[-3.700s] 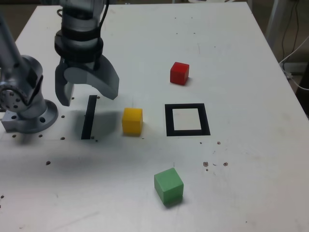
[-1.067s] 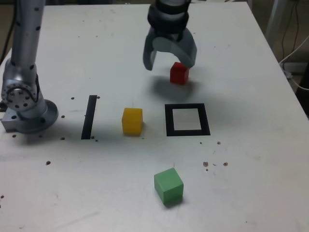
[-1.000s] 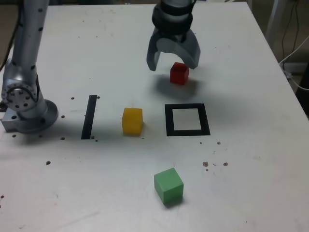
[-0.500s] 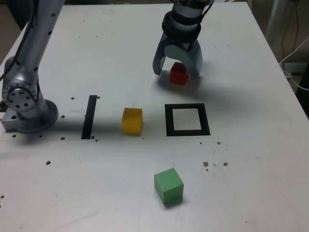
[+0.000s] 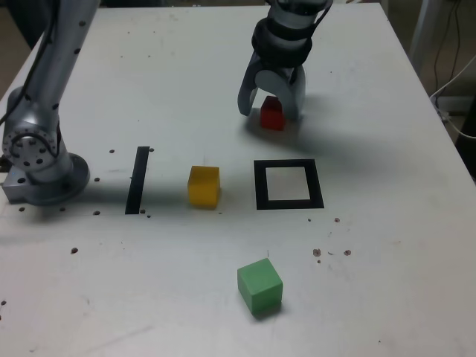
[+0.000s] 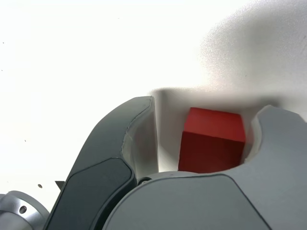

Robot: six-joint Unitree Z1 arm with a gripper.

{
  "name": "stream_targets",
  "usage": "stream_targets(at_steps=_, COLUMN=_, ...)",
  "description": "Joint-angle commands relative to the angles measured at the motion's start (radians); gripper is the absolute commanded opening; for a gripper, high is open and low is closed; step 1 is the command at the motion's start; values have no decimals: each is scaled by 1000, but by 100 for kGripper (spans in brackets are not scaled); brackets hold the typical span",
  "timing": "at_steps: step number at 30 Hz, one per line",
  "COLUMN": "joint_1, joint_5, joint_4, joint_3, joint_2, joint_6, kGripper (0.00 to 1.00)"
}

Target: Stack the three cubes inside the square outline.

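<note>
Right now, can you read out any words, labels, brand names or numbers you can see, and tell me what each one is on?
None: no readable text in either view.
The red cube, yellow cube, green cube, square outline and gripper are all unmarked.

The small red cube (image 6: 212, 139) looks matt and smooth, possibly painted wood. The grey, moulded-looking gripper (image 5: 271, 108) has a dull satin finish. The white table (image 5: 387, 238) appears matt, speckled with dark marks.
</note>
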Motion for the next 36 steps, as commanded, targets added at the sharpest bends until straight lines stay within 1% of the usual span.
stream_targets(at_steps=1, joint_1=-3, joint_5=1, joint_4=4, joint_3=1, joint_2=0, joint_6=-1, kGripper=29)
stream_targets(at_steps=17, joint_1=-17, joint_5=-7, joint_4=14, joint_3=-5, joint_2=-4, joint_6=-3, kGripper=29)
stream_targets(at_steps=21, joint_1=-33, joint_5=-17, joint_4=21, joint_3=-1, joint_2=-26, joint_6=-32, kGripper=29)
stream_targets(at_steps=23, joint_1=-47, joint_5=-29, joint_4=25, joint_3=7, joint_2=-41, joint_6=-60, kGripper=29)
stream_targets(at_steps=26, joint_1=-73, joint_5=-58, joint_4=28, joint_3=27, joint_2=-66, joint_6=-112, kGripper=29)
stream_targets(at_steps=32, joint_1=-133, joint_5=-126, joint_4=28, joint_3=67, joint_2=-114, joint_6=-213, kGripper=29)
stream_targets(at_steps=36, joint_1=-177, joint_5=-181, joint_4=33, joint_3=70, joint_2=-128, joint_6=-289, kGripper=29)
